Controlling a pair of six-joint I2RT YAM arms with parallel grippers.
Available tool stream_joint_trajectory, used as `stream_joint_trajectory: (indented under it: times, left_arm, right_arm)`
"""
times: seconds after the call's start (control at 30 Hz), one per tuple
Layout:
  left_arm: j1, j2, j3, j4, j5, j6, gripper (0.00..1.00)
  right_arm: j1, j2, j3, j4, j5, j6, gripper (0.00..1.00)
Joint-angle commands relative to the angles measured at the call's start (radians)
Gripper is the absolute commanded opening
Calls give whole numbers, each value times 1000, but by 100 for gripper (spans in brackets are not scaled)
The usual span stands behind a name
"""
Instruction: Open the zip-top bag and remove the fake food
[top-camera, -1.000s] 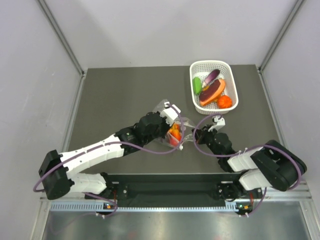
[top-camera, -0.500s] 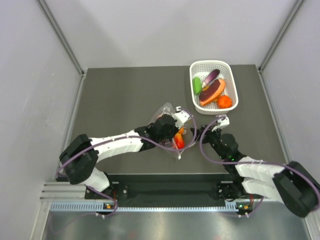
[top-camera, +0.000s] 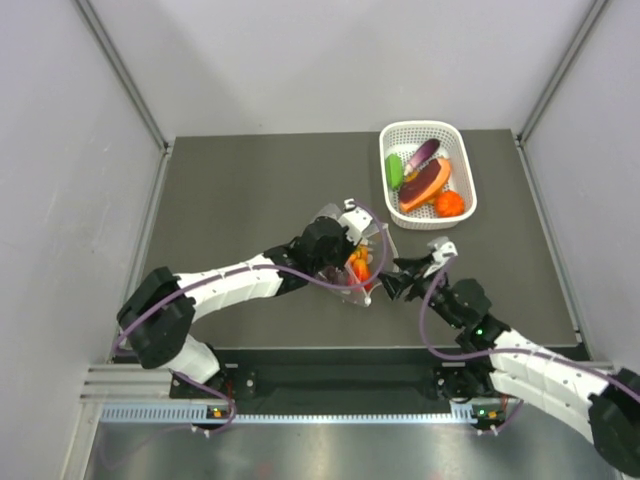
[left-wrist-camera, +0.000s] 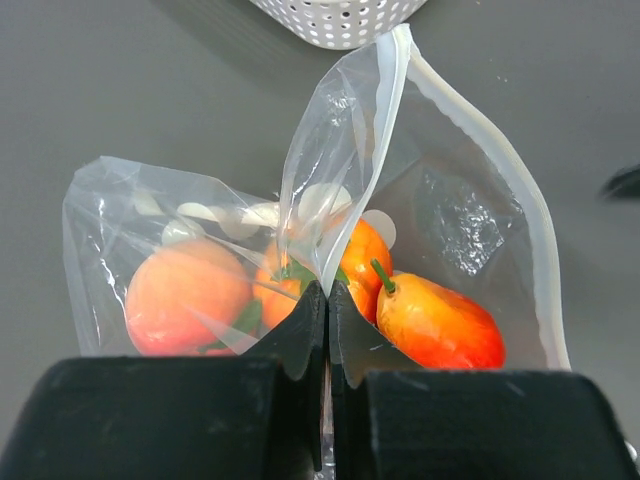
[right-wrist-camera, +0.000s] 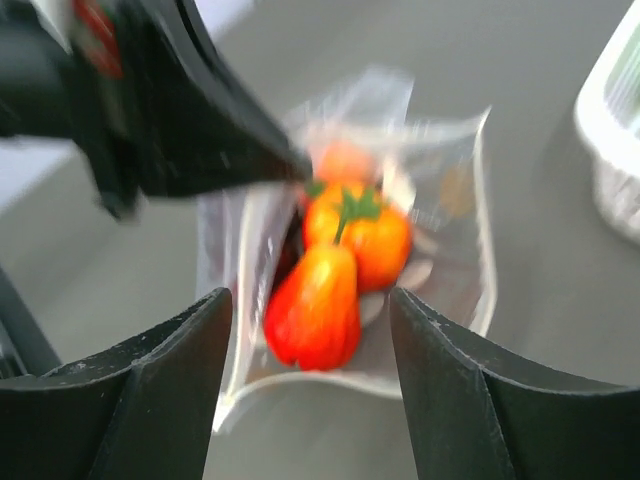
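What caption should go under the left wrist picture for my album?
Left gripper pinches a fold of the zip-top bag, fake food showing inside.

1. The left gripper (left-wrist-camera: 327, 296) sits at the bottom, its two black fingers pressed together on a fold of the clear bag (left-wrist-camera: 455, 215).
2. The pinched fold rises to a peak just below the white basket (left-wrist-camera: 340, 15) at the top edge.
3. A white zip strip (left-wrist-camera: 528, 230) runs down the bag's right side.
4. Inside the bag lie a round peach-coloured fruit (left-wrist-camera: 185, 295) on the left, an orange fruit (left-wrist-camera: 365, 250) in the middle and a longer red-orange fruit (left-wrist-camera: 440, 322) with a green stem on the right.
5. The bag rests on a dark grey table (left-wrist-camera: 120, 90).
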Motion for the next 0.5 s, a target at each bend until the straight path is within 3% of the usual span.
stream_joint_trajectory:
  times: [0.0,0.17,0.47]
  left_arm:
    - [3,-58,-33,88,33,-20,0]
    - [3,-88,-92,139,40,-28,0]
    - [3,-127,-150,179,50,-29,0]
  right_arm:
    - [46,140,59,32,-60,-23,64]
    - [71,348,130,100,-50,-28,63]
    - [99,529,211,180,-16,-23,63]
